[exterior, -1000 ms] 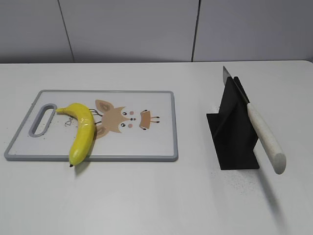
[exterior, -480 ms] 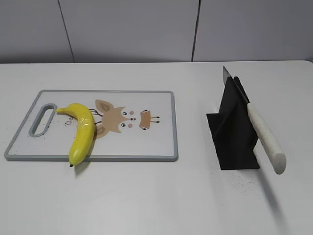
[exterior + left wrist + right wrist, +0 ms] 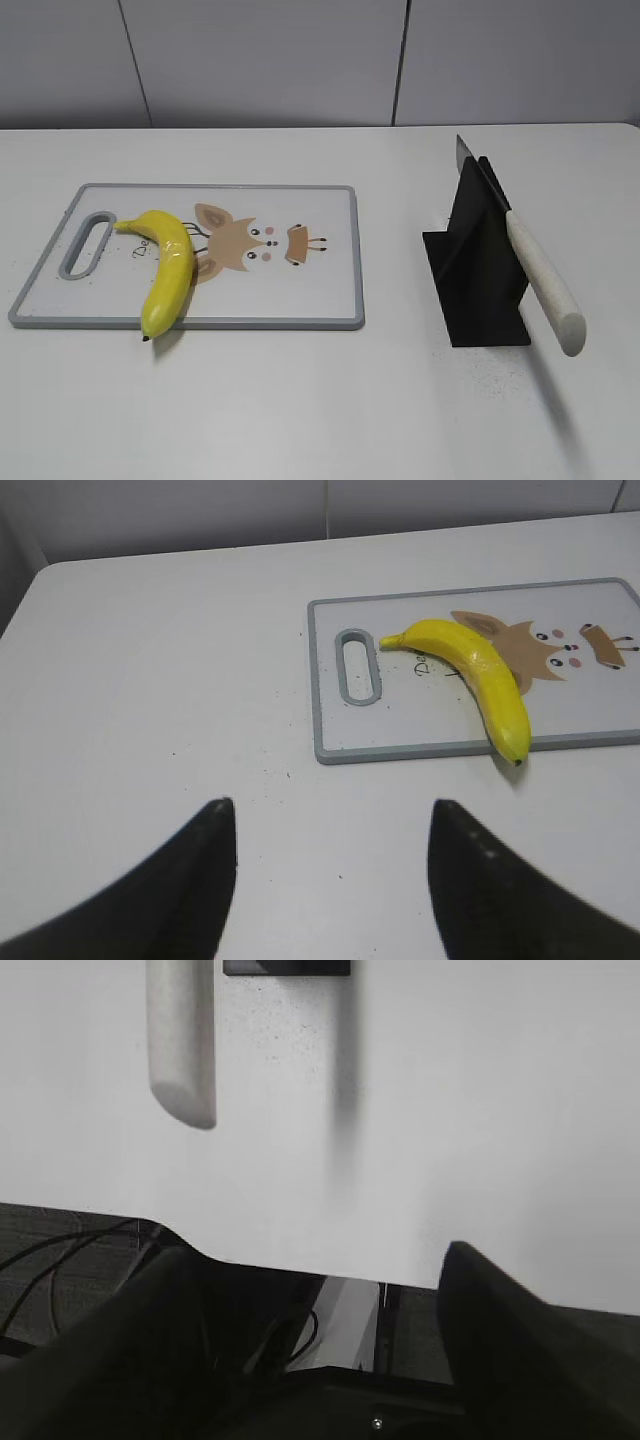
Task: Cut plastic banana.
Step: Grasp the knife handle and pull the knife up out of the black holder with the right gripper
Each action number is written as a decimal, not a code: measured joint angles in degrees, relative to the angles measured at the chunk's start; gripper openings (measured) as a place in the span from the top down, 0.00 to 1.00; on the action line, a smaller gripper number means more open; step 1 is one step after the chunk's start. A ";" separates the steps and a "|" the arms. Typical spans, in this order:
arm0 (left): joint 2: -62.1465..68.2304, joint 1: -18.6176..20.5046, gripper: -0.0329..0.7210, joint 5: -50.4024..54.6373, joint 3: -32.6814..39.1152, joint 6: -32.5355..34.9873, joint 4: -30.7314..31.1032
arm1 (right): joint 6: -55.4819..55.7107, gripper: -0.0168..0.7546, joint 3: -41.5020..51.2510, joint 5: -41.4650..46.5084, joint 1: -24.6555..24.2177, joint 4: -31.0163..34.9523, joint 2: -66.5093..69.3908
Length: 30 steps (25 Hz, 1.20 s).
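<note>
The plastic banana (image 3: 168, 270) is glossy yellow and lies on the left part of the cutting board (image 3: 320, 270), its dark tip hanging over the near edge. It also shows in the left wrist view (image 3: 480, 680). A knife with a white handle (image 3: 542, 285) leans in a black stand (image 3: 478, 270) on the right; the handle's end shows in the right wrist view (image 3: 182, 1040). My left gripper (image 3: 330, 815) is open and empty above bare table, left of the board. My right gripper (image 3: 315, 1260) is open and empty, near the table's front edge. Neither gripper shows in the exterior view.
The cutting board has a grey rim, a handle slot (image 3: 88, 243) at its left end and a printed deer picture (image 3: 245, 245). The white table's front edge (image 3: 300, 1265) shows in the right wrist view, with cables and floor below it.
</note>
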 joint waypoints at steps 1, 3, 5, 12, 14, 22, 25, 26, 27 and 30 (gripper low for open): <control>0.00 0.00 0.18 0.00 0.00 0.00 0.00 | -0.06 0.21 -1.27 0.00 0.00 0.06 1.88; 0.00 0.00 0.18 0.00 0.00 0.00 0.00 | -0.11 0.21 -3.99 0.00 0.00 0.25 5.31; 0.00 0.00 0.18 0.00 0.00 0.00 0.00 | -0.18 0.21 -6.40 0.00 0.00 1.65 8.20; 0.00 0.00 0.18 0.00 0.00 0.00 0.00 | -0.25 0.21 -12.94 -0.06 5.69 5.09 17.32; 0.00 0.00 0.18 0.00 0.00 0.00 0.00 | 1.02 0.21 -14.60 -0.06 10.42 3.13 19.88; 0.00 0.00 0.18 0.00 0.00 0.00 0.00 | 10.88 0.25 -20.52 -0.12 20.03 -6.71 30.15; 0.00 0.00 0.18 0.00 0.00 0.00 0.00 | 12.44 0.29 -20.66 -0.12 20.07 -7.65 33.22; 0.00 0.00 0.18 0.00 0.00 0.00 0.00 | 12.86 0.30 -20.66 -0.12 20.07 -7.70 34.33; 0.00 0.00 0.18 0.00 0.00 0.00 0.00 | 13.11 0.30 -20.66 -0.12 20.13 -7.76 35.46; 0.00 0.00 0.18 0.00 0.00 0.00 0.00 | 13.56 0.31 -20.66 -1.18 20.13 -7.95 38.38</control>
